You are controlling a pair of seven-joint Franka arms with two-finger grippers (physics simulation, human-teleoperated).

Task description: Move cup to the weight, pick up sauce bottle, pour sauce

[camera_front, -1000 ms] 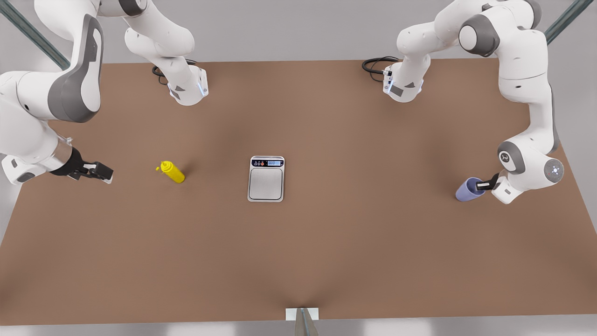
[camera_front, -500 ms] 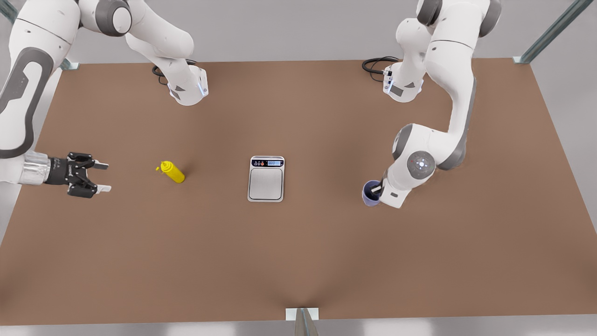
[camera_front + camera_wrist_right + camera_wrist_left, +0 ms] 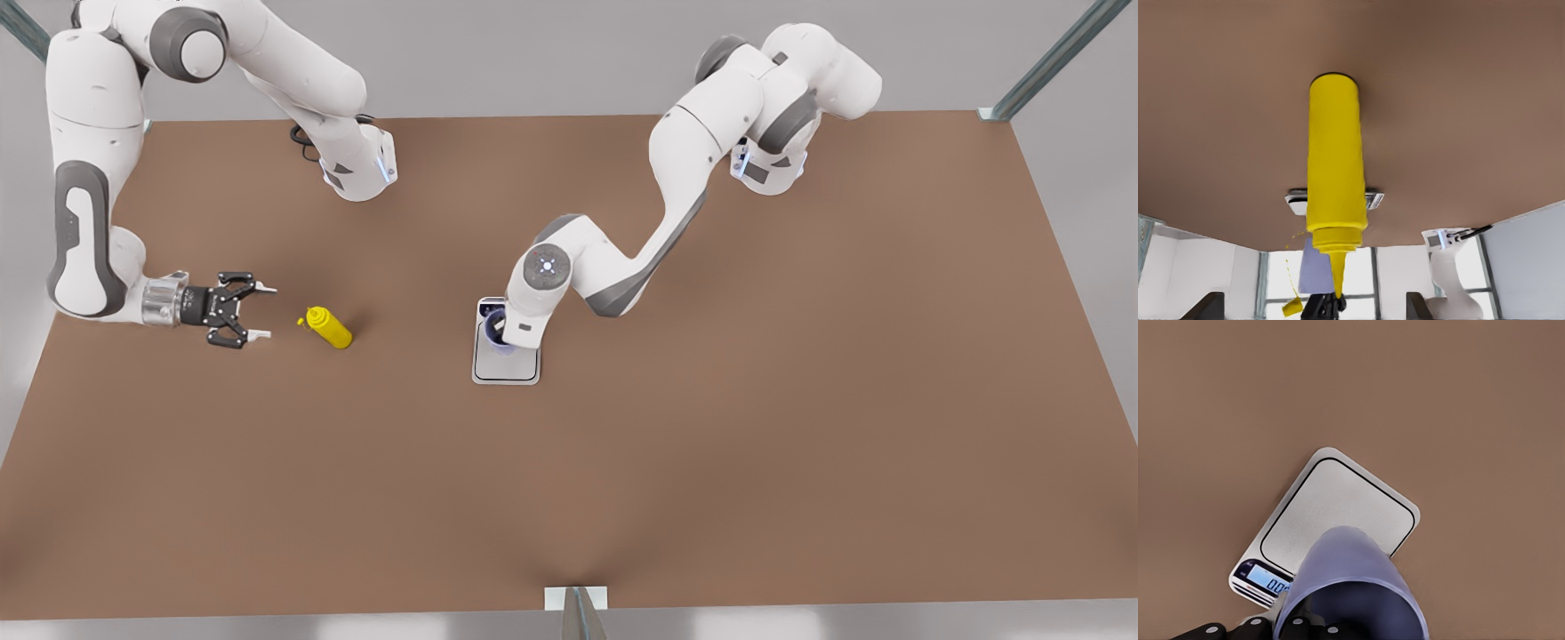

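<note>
you are looking at one cup (image 3: pixel 496 324), one weight (image 3: pixel 507 366), one sauce bottle (image 3: pixel 330 327) and one table (image 3: pixel 711 444). two arms are working here, each carrying one end effector: the left end effector (image 3: pixel 503 336) and the right end effector (image 3: pixel 262 311).

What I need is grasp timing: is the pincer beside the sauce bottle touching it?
Apart. The front view shows the right pincer open and level with the sauce bottle, with a clear gap between its fingertips and the nozzle.

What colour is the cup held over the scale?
Pale lavender-blue, plain; the cup shows best in the left wrist view, above the silver-grey scale.
</note>
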